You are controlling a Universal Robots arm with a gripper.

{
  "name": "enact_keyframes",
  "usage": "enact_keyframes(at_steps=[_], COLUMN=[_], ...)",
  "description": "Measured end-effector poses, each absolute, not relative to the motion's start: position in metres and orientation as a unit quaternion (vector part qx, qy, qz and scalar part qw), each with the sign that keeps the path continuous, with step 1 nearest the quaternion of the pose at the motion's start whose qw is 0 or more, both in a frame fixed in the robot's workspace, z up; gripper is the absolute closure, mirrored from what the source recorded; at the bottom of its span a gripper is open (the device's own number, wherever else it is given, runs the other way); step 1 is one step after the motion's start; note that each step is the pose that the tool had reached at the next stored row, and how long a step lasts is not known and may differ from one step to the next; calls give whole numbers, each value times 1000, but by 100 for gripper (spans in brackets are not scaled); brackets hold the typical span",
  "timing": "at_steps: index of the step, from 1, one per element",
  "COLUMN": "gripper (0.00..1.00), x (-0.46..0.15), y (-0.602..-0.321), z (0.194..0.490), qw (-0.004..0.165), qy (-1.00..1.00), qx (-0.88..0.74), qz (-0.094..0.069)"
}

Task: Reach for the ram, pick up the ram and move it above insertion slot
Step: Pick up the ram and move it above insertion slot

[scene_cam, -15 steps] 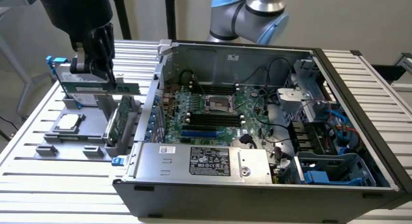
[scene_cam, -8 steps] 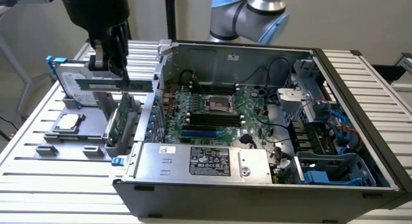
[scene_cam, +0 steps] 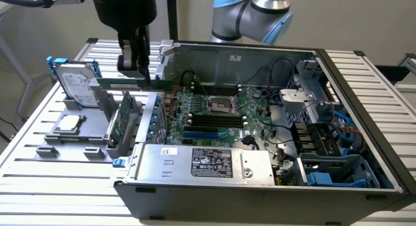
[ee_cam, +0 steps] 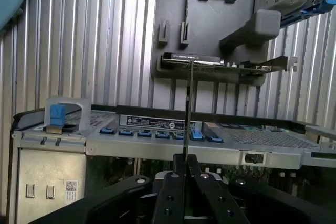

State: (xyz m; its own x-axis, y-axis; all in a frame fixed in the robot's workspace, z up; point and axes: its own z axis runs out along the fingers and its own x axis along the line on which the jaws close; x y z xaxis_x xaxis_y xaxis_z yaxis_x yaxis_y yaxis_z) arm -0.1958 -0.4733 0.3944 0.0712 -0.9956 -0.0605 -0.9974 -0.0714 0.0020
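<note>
Green ram (scene_cam: 133, 84) pinched edge-on in fingers (ee_cam: 185, 174), above case (scene_cam: 364, 114) rim

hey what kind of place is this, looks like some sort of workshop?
Probably a robotics lab bench for computer assembly: an open desktop computer case showing its motherboard, a grey parts holder beside it, and a robot arm.

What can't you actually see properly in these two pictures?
- Ram, exterior view: the gripper covers its middle where it is clamped.
- Ram, wrist view: seen edge-on, so its chips are hidden.
- Label on the metal box, exterior view: print too small to read.
</note>
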Motion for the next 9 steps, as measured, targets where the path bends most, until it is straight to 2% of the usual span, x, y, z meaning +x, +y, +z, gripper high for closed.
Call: enact_keyframes(at_steps=[9], gripper=[87], x=[-155], y=[-470], z=[394], qw=[22], qy=[681], qx=[-731], qz=[26])
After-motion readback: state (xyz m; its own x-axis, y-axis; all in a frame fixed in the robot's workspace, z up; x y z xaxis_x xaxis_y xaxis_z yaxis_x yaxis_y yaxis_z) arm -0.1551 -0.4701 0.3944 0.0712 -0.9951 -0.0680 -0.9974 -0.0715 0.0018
